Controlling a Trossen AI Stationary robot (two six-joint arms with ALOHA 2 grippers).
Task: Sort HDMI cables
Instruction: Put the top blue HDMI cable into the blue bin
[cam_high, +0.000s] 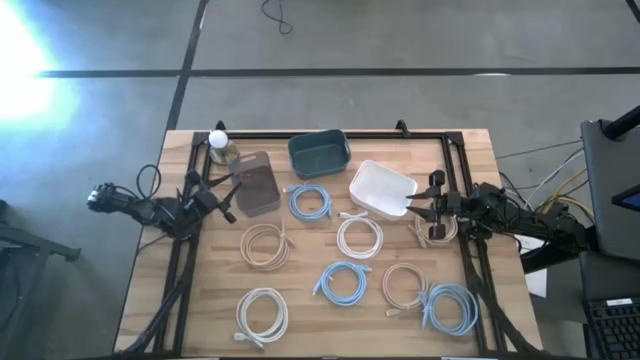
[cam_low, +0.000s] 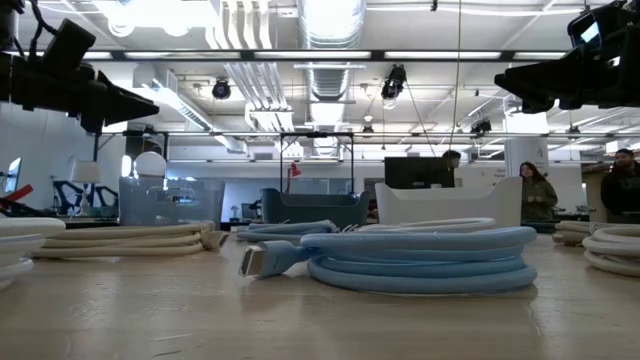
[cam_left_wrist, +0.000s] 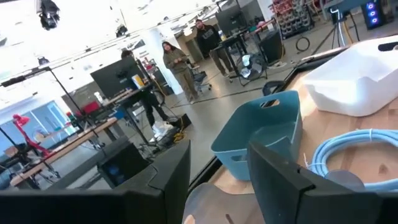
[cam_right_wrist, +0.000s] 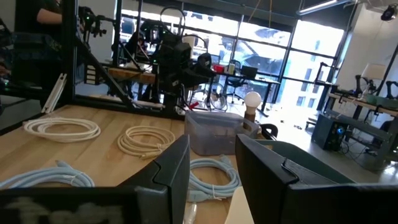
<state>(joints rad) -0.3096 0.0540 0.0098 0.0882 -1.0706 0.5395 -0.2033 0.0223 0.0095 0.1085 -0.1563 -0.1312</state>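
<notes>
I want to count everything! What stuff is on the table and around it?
blue cables: three, light blue, scattered
beige cables: three, tan, one by right tool
white cables: two, white, scattered
blue bin: one, teal-blue, between the other bins
white bin: one, white
clear bin: one, see-through
bulb: one, white, corner
table: one, wooden
people: a few, room behind
left tool: open, beside clear bin
right tool: open, at white bin

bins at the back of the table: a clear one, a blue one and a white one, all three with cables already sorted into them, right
Not quite. The high view shows the clear bin, blue bin and white bin at the back, but all three are empty; the coiled cables lie on the table.
</notes>
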